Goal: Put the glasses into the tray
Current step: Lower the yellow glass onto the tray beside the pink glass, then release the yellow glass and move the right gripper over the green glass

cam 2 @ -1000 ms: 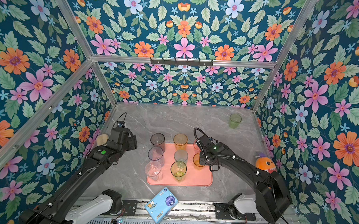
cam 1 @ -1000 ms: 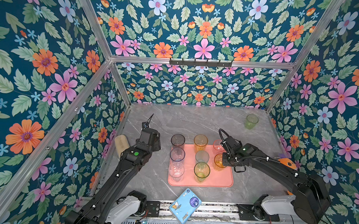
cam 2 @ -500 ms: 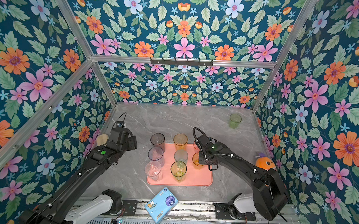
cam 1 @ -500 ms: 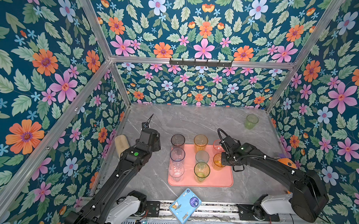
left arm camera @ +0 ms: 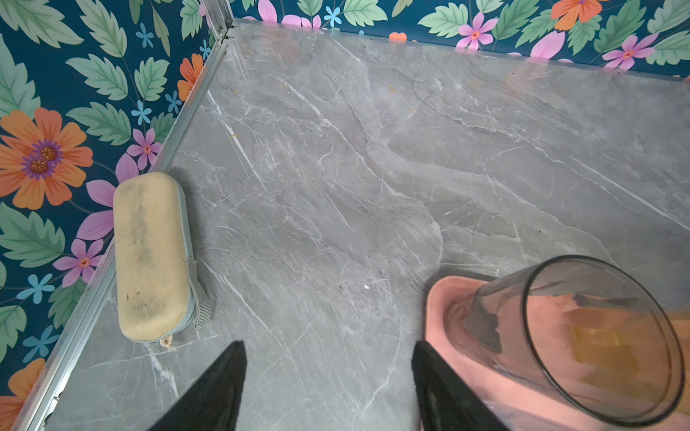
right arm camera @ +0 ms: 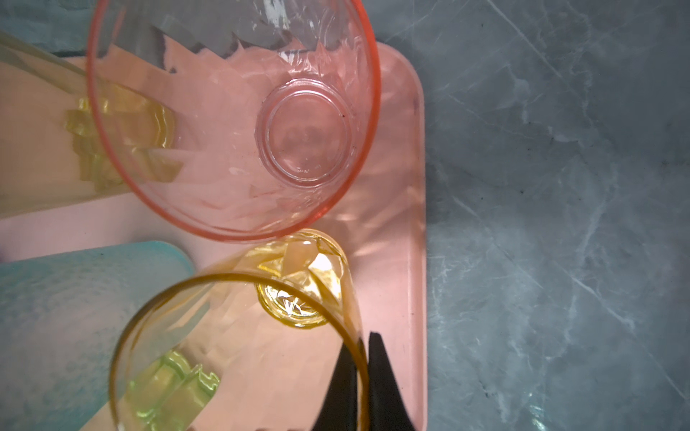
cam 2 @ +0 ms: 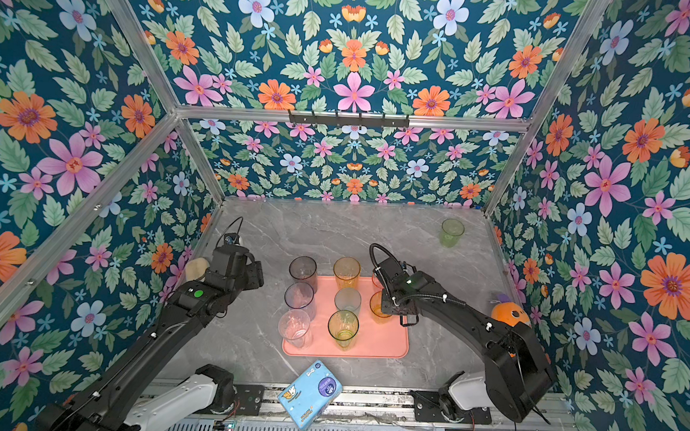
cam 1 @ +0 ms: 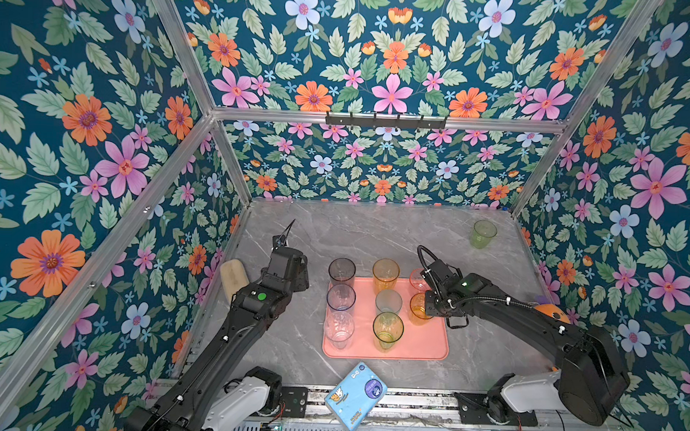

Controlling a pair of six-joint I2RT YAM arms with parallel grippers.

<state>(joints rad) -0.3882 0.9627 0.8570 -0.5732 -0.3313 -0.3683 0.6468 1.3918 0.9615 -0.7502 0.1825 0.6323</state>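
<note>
Eight glasses (cam 1: 388, 302) stand upright in three rows on the pink tray (cam 1: 425, 344), which lies in the near middle of the grey table (cam 1: 374, 234). The ninth, a green glass (cam 1: 483, 234), stands alone in the far right corner, well apart from both arms. The right gripper (right arm camera: 360, 347) is over the right side of the tray. Its two black fingers (right arm camera: 384, 377) are pinched together on the rim of the amber glass (right arm camera: 231, 336), one inside the wall and one outside. That glass is in the right row, just near of the pink glass (right arm camera: 231, 123) and beside a teal one (right arm camera: 74, 298). Whether its base touches the tray I cannot tell. The left gripper (left arm camera: 328, 388) hangs over bare table just left of the tray's far left corner, its fingers spread wide and holding nothing. The grey glass (left arm camera: 582, 336) in that corner is just to its right, and a beige case (left arm camera: 149, 257) lies to its left along the wall.
</note>
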